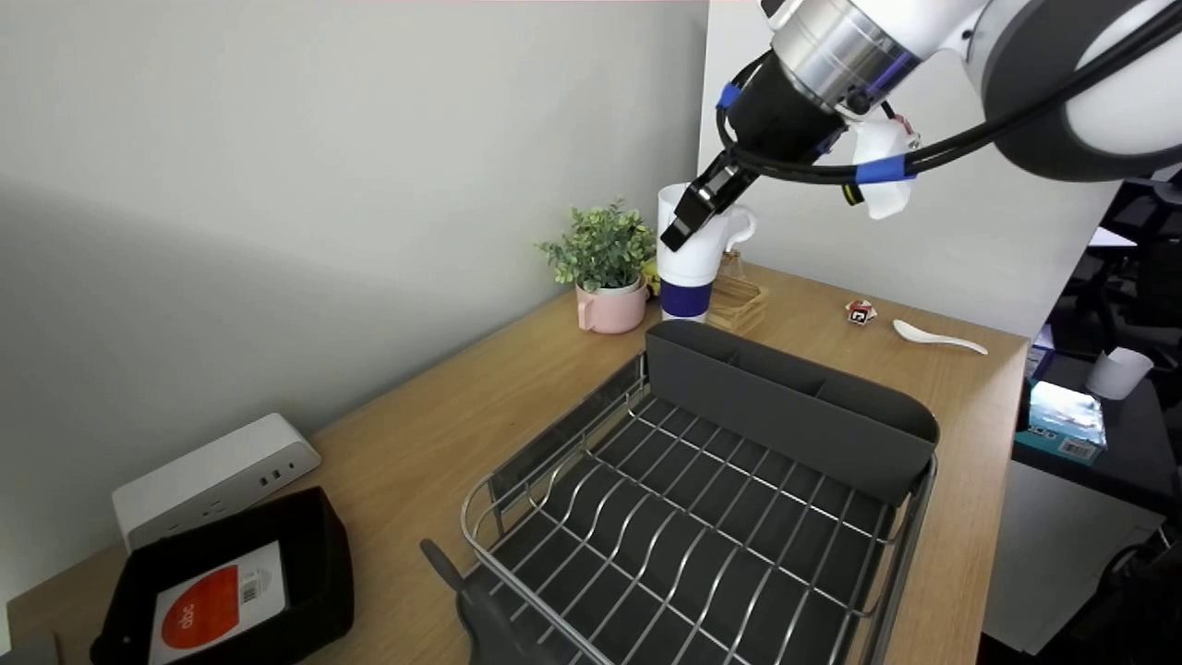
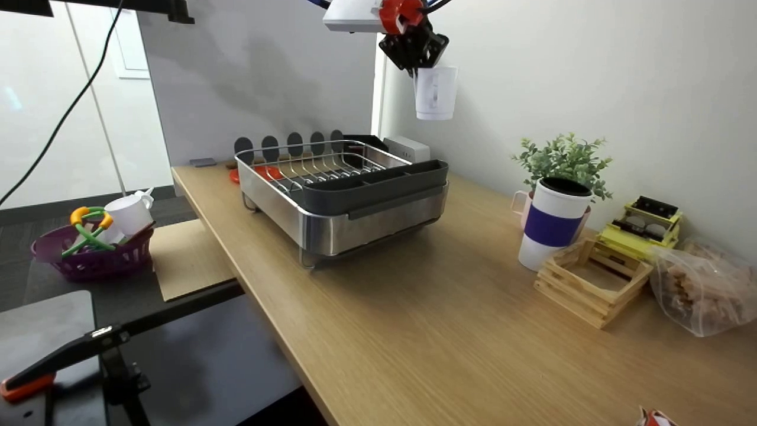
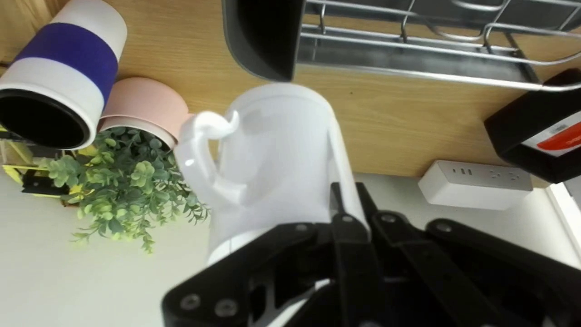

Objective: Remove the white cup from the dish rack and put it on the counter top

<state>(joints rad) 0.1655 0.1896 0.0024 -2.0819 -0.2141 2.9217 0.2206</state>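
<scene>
The white cup hangs in the air in my gripper. It shows in both exterior views point(image 1: 699, 254) point(image 2: 436, 94) and large in the wrist view point(image 3: 281, 154). My gripper point(image 3: 352, 200) is shut on the cup's wall at the rim, one finger inside and one outside. It also shows in both exterior views point(image 1: 681, 229) point(image 2: 416, 68). The cup is about upright, with its loop handle away from the fingers. The dish rack point(image 1: 683, 517) point(image 2: 378, 231) stands on the counter top point(image 1: 443, 406) point(image 2: 414, 319), lower than the cup and apart from it.
A tall tumbler with a blue band point(image 2: 553, 225), a plant in a pink mug point(image 1: 614, 308) and a wooden crate point(image 2: 591, 287) stand beyond the rack's caddy end. A black tray point(image 1: 319, 573) and white power box point(image 1: 217, 476) stand by the wall. A white spoon point(image 1: 937, 339) lies near the edge.
</scene>
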